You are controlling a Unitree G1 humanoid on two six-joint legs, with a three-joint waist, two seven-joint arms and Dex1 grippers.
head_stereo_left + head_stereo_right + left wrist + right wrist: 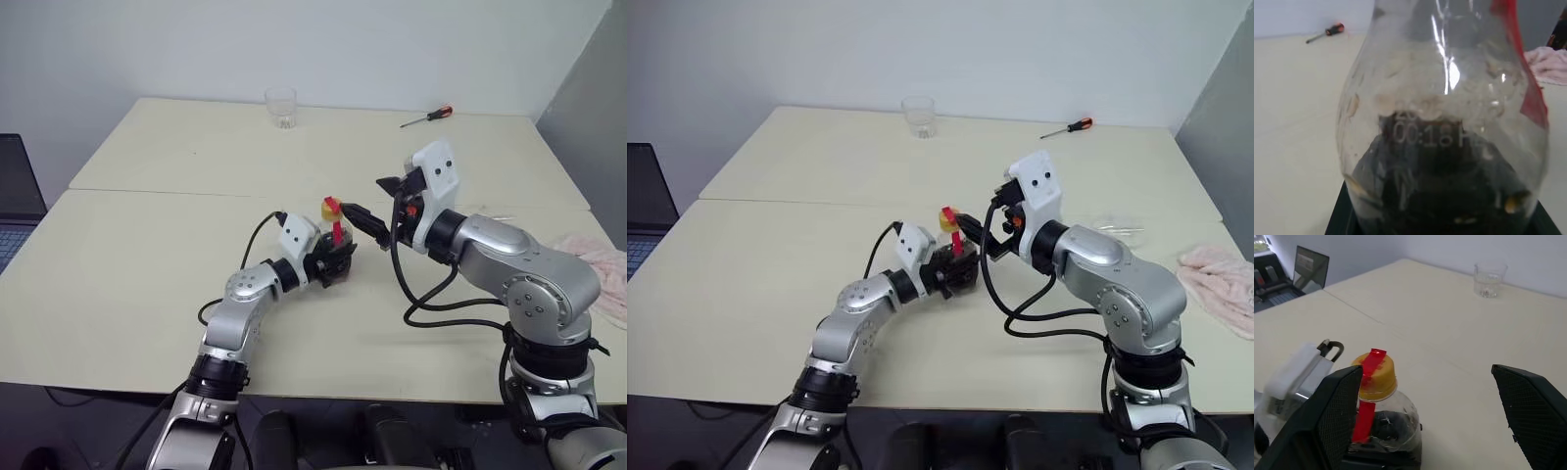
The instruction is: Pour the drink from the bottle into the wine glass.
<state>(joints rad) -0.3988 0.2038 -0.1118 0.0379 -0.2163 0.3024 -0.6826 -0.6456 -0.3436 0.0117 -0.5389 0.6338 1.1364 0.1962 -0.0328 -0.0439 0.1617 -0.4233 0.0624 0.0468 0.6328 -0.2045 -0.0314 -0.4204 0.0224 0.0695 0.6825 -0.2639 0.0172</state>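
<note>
Right wrist view: right gripper [1432, 416] fingers wide apart, level with yellow cap [1374, 376] of bottle [1382, 423], cap just inside near finger, off-centre. Bottle upright, long axis vertical, clamped low on body by left gripper [335, 262] above table [147, 245]. Drink [1440, 196] fills lower body only. Wine glass hard to make out; a glass of some kind at far edge.

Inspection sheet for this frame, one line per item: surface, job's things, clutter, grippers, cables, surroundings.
Surface: pale table, seam across it.
Job's things: bottle upright, yellow cap on, dark drink low inside; wine glass hard to make out; a glass of some kind at far edge.
Clutter: screwdriver, pink cloth.
Grippers: left gripper shut on the bottle; right gripper open by the cap.
Cables: black cable looping off the right arm.
Surroundings: laptop, white wall.
</note>
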